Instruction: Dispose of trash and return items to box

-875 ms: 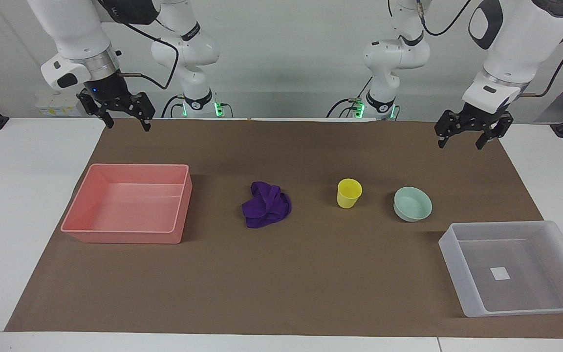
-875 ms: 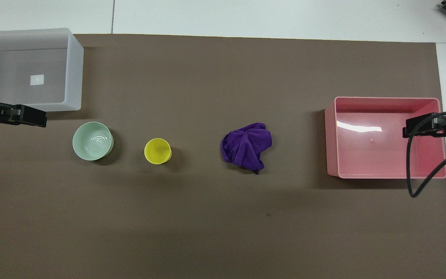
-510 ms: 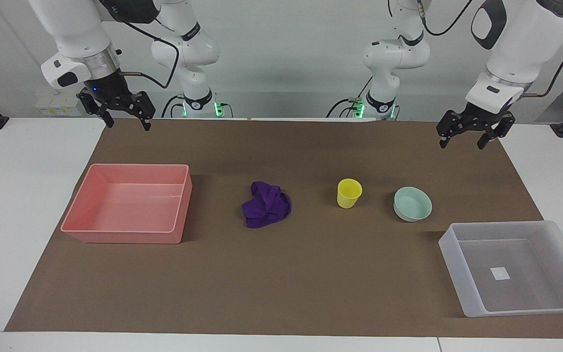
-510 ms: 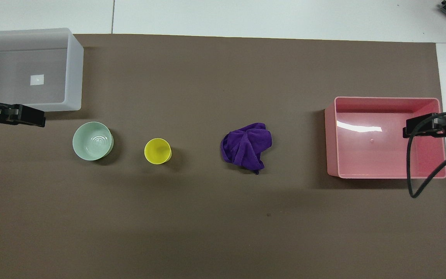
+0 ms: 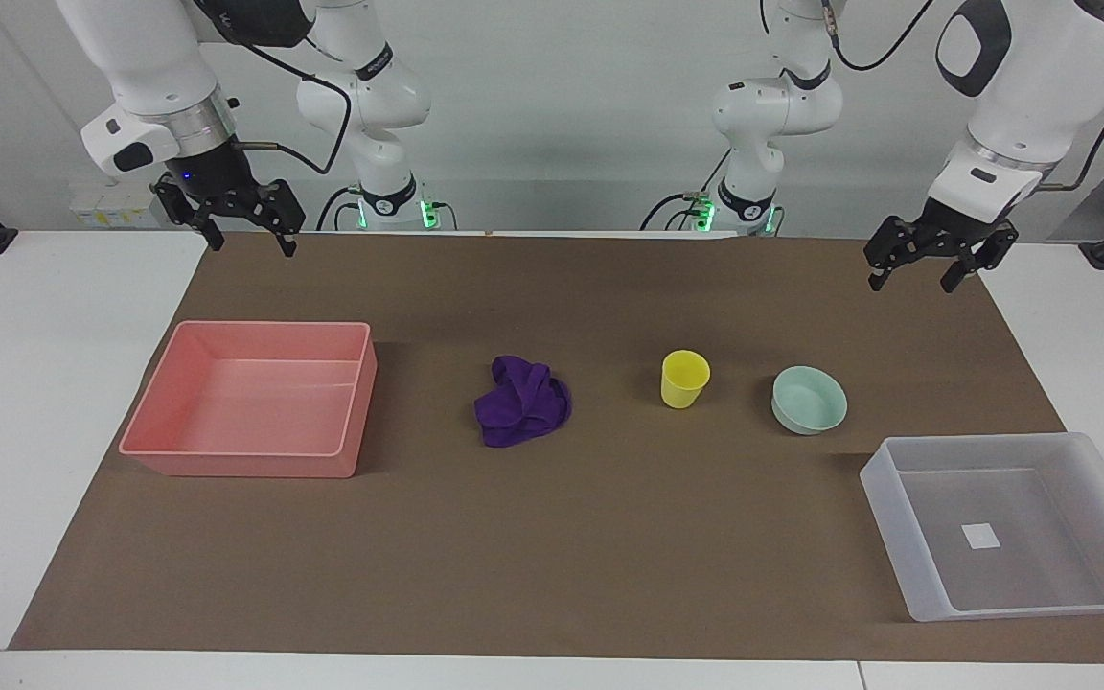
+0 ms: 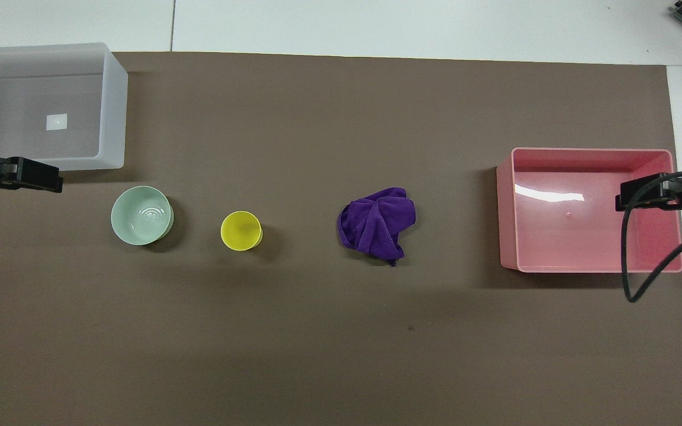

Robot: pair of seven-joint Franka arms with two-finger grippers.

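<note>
Purple cloth beside yellow cup, bowl | I see left gripper, right gripper both spread, empty, raised.

One camera stands high across the surface and faces both robots. The other camera hangs above the robots' end and looks steeply down, forward. Both are at some distance and share the whole brown mat, half a turn apart.
</note>
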